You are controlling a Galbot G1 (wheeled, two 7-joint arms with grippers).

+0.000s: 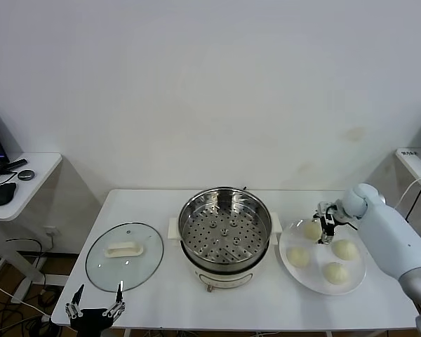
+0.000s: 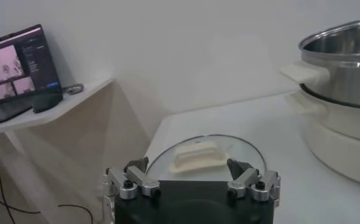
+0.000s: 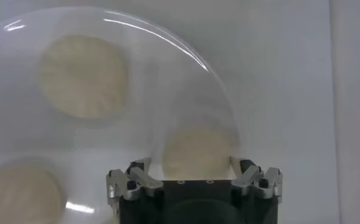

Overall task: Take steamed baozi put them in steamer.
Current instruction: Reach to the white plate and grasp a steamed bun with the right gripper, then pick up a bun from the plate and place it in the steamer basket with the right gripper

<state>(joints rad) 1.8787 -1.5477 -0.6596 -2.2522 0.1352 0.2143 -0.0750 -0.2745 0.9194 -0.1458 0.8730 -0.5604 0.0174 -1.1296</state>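
Four cream-white steamed baozi lie on a white plate (image 1: 317,283) at the table's right. My right gripper (image 1: 327,227) is down at the farthest baozi (image 1: 311,229). In the right wrist view that baozi (image 3: 198,149) sits between the spread fingers of the right gripper (image 3: 190,161), which stands open around it. Three more baozi (image 3: 83,76) (image 3: 19,192) lie farther across the plate (image 3: 168,36). The steamer (image 1: 224,235), a shiny pot with a perforated tray inside, stands at mid-table with nothing in it. My left gripper (image 1: 95,309) waits open at the front left edge.
A round glass lid (image 1: 124,256) with a white handle lies flat to the steamer's left; the left wrist view shows the lid (image 2: 207,155) just beyond the left gripper (image 2: 192,173), and the steamer (image 2: 344,79). A side table (image 1: 21,175) with a laptop stands at far left.
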